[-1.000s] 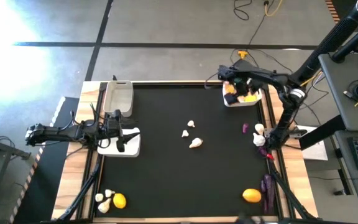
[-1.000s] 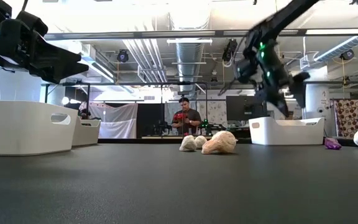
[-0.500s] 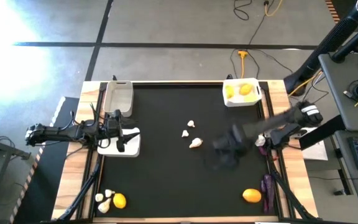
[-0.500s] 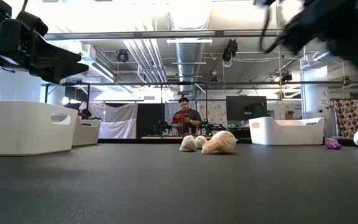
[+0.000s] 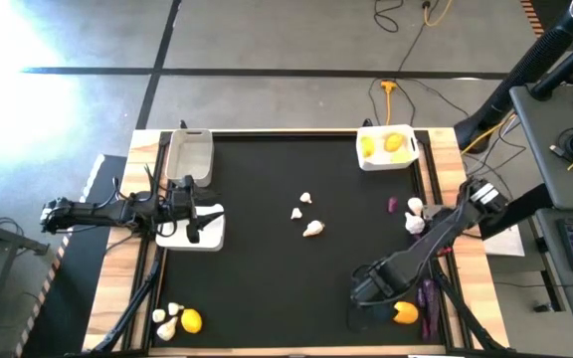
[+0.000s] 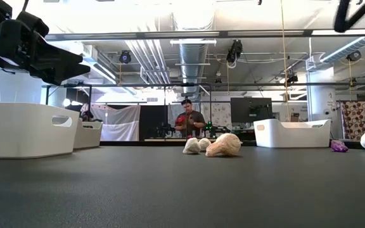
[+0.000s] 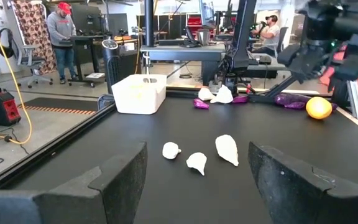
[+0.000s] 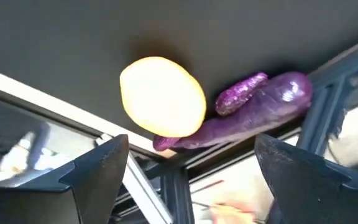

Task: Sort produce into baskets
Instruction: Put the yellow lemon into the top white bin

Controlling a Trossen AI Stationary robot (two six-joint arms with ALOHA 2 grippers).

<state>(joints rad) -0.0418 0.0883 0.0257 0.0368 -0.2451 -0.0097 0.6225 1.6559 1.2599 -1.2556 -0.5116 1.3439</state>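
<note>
Since half a second ago the right arm has swung from the table's middle down to its near right corner, where the right end effector [image 5: 378,291] now hangs just beside the orange citrus [image 5: 404,313].

From above, that citrus lies next to the purple eggplants [image 5: 427,298] along the table [image 5: 267,278] edge. Three yellow fruits sit in the white basket [image 5: 371,161] at the far right corner. Three garlic bulbs [image 5: 312,229] lie mid-table, more bulbs [image 5: 415,221] near the right edge, and a lemon with bulbs [image 5: 191,320] at the near left corner. The left end effector [image 5: 189,211] waits over another white basket [image 5: 207,239]; the greyish basket [image 5: 190,154] stands beyond it.

At table height, the garlic bulbs [image 6: 224,145] sit mid-table, a white basket [image 6: 291,133] behind them to the right.

The left wrist view shows the left fingers [image 7: 110,180] apart, garlic [image 7: 226,149] ahead.

The right wrist view shows the right fingers [image 8: 98,168] spread wide, empty, with the citrus [image 8: 163,96] touching an eggplant [image 8: 253,112].
</note>
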